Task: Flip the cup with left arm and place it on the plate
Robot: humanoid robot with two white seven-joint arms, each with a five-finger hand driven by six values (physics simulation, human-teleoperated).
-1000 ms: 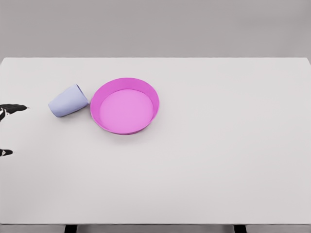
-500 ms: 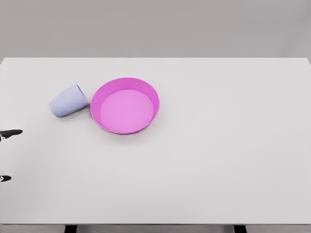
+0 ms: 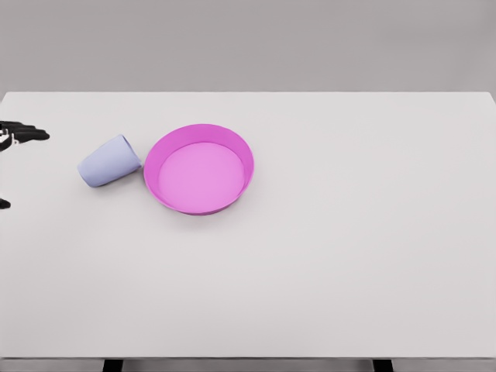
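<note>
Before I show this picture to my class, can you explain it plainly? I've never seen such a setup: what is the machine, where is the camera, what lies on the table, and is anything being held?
This is a simulator's render, not a photograph. The camera sits on the head of a humanoid robot and looks down at a white table. On it lies a pale lilac cup, tipped on its side, and right beside it, to its right, a shallow pink plate with nothing in it. At the far left edge some dark fingers of the robot's left hand poke into view, apart from the cup. Too little of the hand shows to tell its pose. Nothing is held: the cup lies free on the table. The right arm is out of view.
</note>
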